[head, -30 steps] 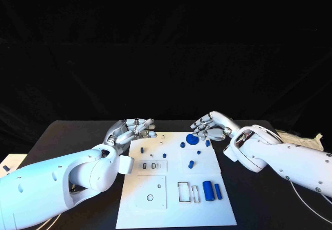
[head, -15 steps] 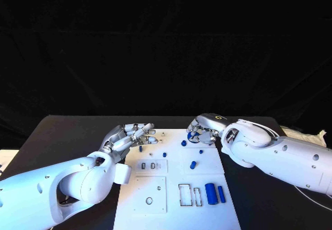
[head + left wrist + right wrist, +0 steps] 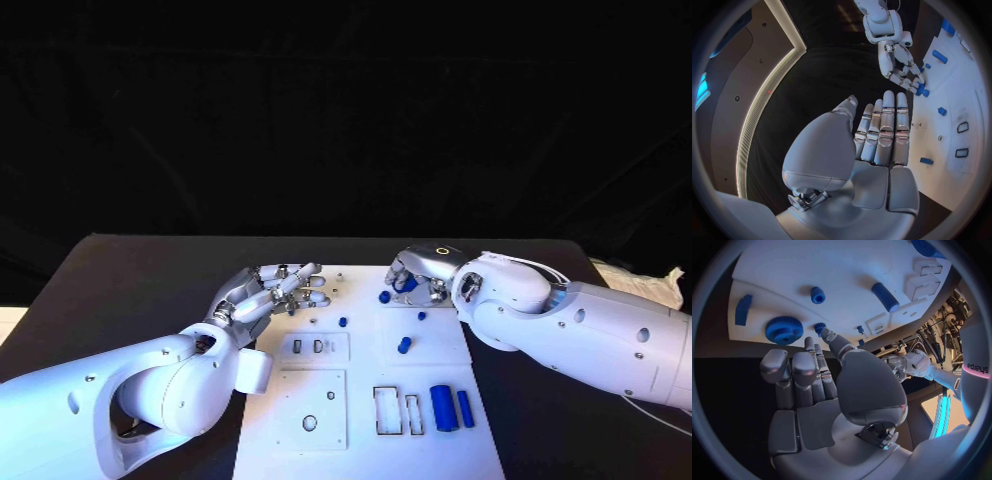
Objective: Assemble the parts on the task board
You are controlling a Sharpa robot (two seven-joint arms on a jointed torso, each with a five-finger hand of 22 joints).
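While blue plastic parts lie loose on the white task board, assembly is barely begun; left hand, eleven o'clock, open and empty; right hand, one o'clock, fingers apart over the blue gear, holding nothing.

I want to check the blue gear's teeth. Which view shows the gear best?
The right wrist view: the gear lies unobstructed, teeth visible. In the head view the right hand covers most of it; in the left wrist view it is tiny.

L hand fingers straight, holding nothing; R hand over task board, maybe touching blue part.
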